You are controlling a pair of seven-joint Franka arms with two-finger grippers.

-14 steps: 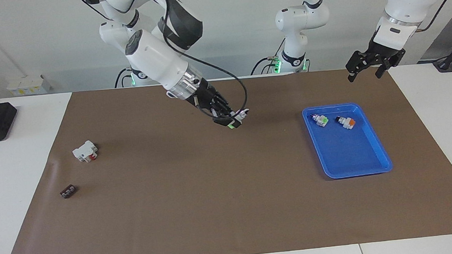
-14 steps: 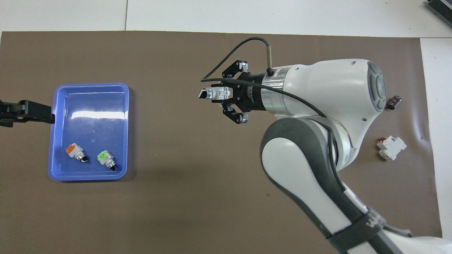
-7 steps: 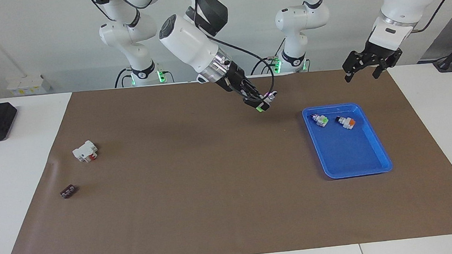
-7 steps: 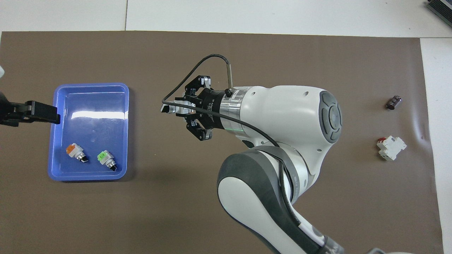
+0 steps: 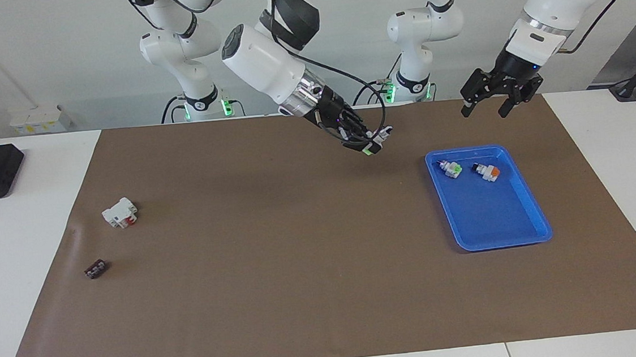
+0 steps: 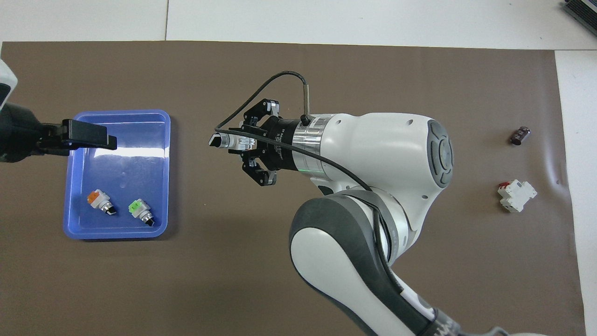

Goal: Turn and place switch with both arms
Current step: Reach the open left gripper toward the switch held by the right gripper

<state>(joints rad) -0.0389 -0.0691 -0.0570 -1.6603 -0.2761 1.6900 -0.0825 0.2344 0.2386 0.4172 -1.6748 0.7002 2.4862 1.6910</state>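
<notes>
Since the earlier frames the left gripper (image 5: 489,101) has shifted toward the blue tray (image 5: 533,234); the right gripper (image 5: 369,140) has moved toward it too. The right gripper's fingers (image 6: 252,140) pinch the switch (image 5: 374,143), a small white plastic body with a green cap, its dark stem end pointing out past the fingertips toward the tray. It hangs in the air above the brown paper mat (image 5: 281,283) covering the desk (image 5: 16,236). The left gripper's fingers (image 5: 468,105) are spread and hold nothing, raised above the tray's edge. In the glossy rectangular tray lie a second green-capped switch (image 5: 452,169) and an orange-capped switch (image 5: 488,172), side by side. Well apart from both grippers, toward the right arm's end, sit a blocky white part with red (image 5: 120,212) and a small dark cylinder (image 5: 96,269). Nothing stands between the held switch and the tray.
</notes>
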